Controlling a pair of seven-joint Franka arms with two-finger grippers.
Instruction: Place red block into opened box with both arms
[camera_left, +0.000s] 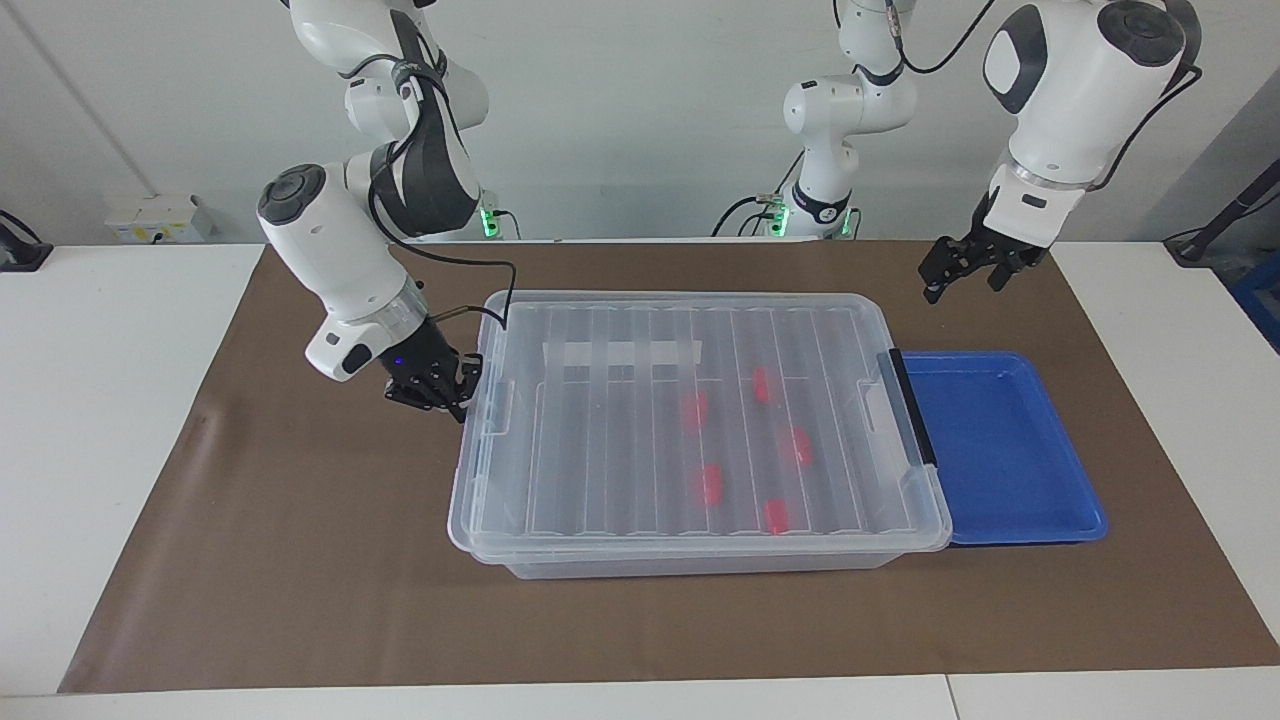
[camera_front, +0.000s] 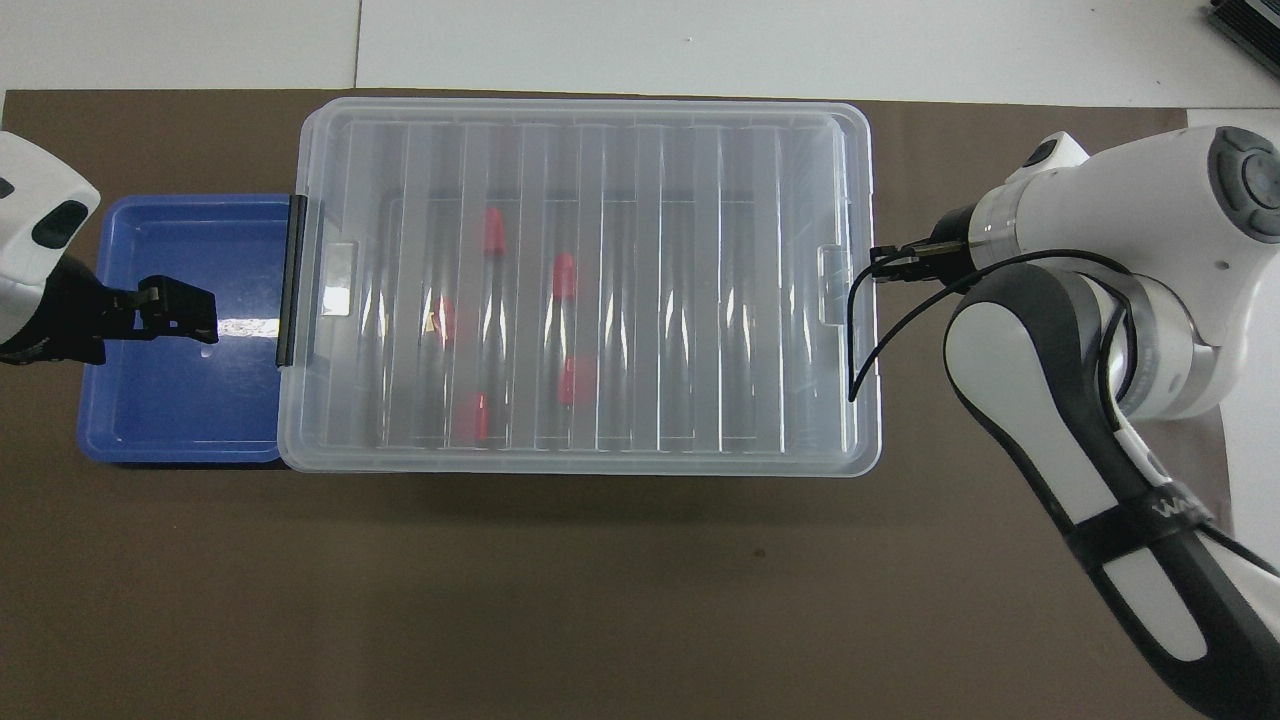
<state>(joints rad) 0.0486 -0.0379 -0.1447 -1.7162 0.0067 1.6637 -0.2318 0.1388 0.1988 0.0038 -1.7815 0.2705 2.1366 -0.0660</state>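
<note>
The clear box (camera_left: 480, 548) (camera_front: 600, 462) lies mid-table with its ribbed lid (camera_left: 640, 440) (camera_front: 760, 300) squarely on it. Several red blocks (camera_left: 710, 483) (camera_front: 564, 275) show through the lid, lying inside toward the left arm's end. My right gripper (camera_left: 446, 392) (camera_front: 882, 268) is shut and low. Its tips rest against the lid's rim at the right arm's end. My left gripper (camera_left: 962, 266) (camera_front: 188, 308) hangs open and empty, high over the blue tray (camera_left: 1000, 450) (camera_front: 170, 400).
The blue tray holds nothing and butts against the box's black bar handle (camera_left: 912, 405) (camera_front: 290, 280). A brown mat (camera_left: 300, 560) covers the table. A black cable (camera_front: 862, 340) loops from the right wrist over the lid's edge.
</note>
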